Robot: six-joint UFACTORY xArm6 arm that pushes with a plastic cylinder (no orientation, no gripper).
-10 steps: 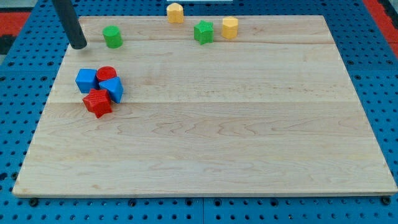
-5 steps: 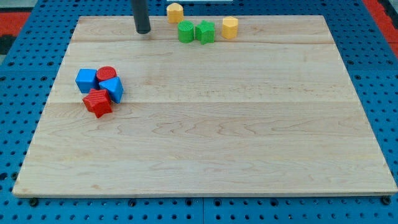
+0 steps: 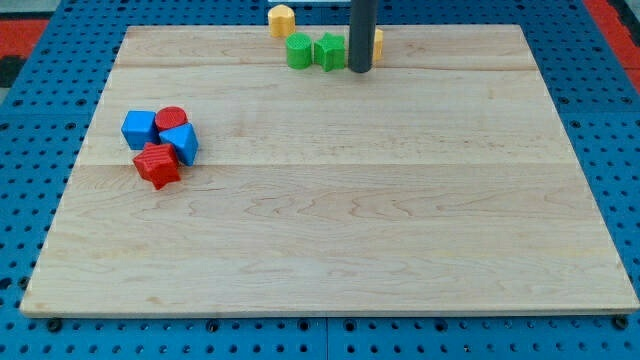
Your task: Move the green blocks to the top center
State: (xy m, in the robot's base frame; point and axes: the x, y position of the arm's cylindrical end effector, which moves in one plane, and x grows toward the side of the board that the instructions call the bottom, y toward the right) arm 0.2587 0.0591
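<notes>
Top centre of surface [image 3: 330, 200]: green cylinder [image 3: 298, 51] touching green star [image 3: 329, 50]; my tip [image 3: 360, 69] just right of star. Rod hides most of one yellow block [image 3: 378, 44]. No gripper fitted, so nothing grasped.

Green pair at the far centre of the board

My tip [image 3: 360, 69] stands just right of the green star block [image 3: 330, 51], which touches the green cylinder [image 3: 299, 51]; the rod hides most of a yellow block [image 3: 377, 43] behind it.
</notes>
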